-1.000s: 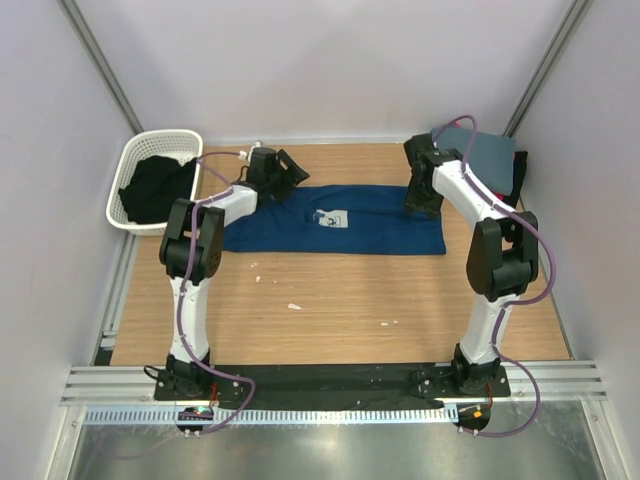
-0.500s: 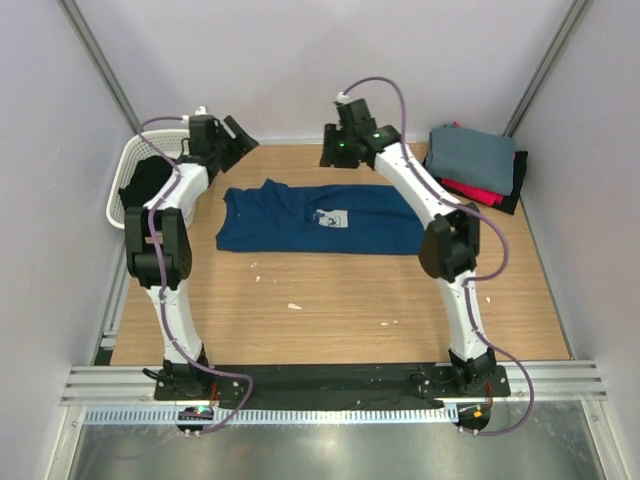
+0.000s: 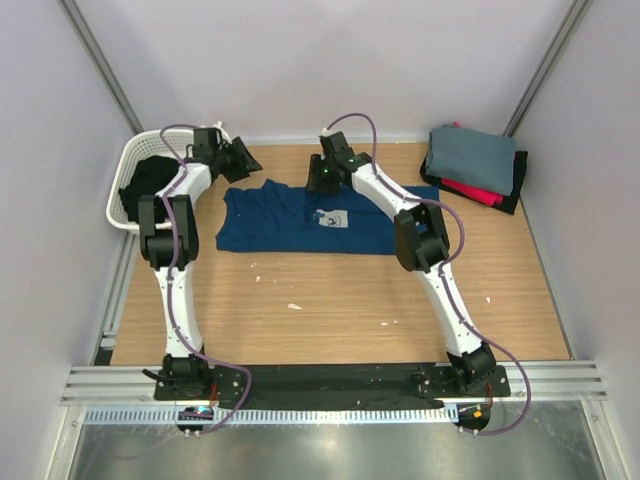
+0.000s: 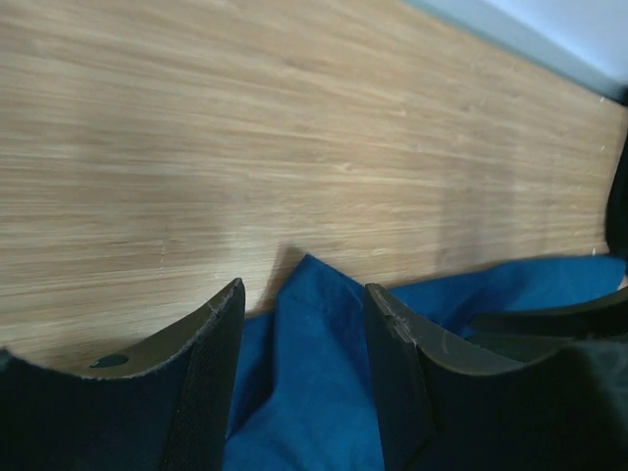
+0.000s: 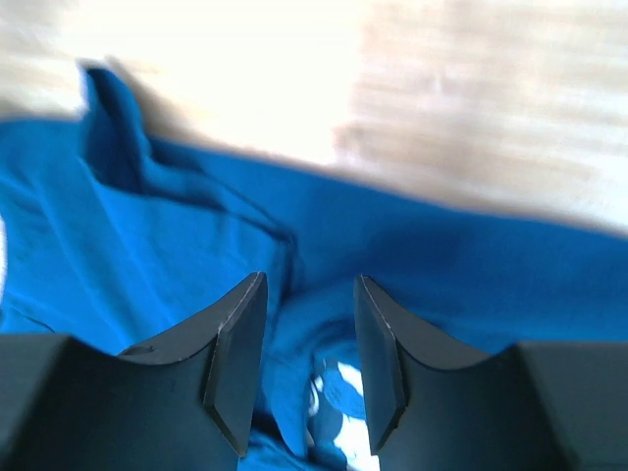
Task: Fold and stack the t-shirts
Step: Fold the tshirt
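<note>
The navy blue t-shirt (image 3: 285, 222) lies spread across the far half of the table, its pale square print (image 3: 334, 219) facing up. My left gripper (image 3: 243, 160) is open at the shirt's far left corner; in the left wrist view (image 4: 304, 324) a fold of blue cloth (image 4: 314, 392) lies between the spread fingers. My right gripper (image 3: 322, 180) is open over the shirt's far edge near the print; in the right wrist view (image 5: 306, 324) the blue cloth (image 5: 177, 245) and print (image 5: 339, 392) show between the fingers. Folded grey (image 3: 472, 152), red and black shirts are stacked at the far right.
A white basket (image 3: 128, 160) with black cloth (image 3: 148, 185) in it stands at the far left, next to my left arm. Grey walls close in the table at the back and both sides. Small white specks lie on the wood in front of the shirt.
My right gripper swung from the shirt's right end to its far middle edge. My left gripper went up toward the basket and came back down to the far left corner. The shirt's left end stayed spread out.
</note>
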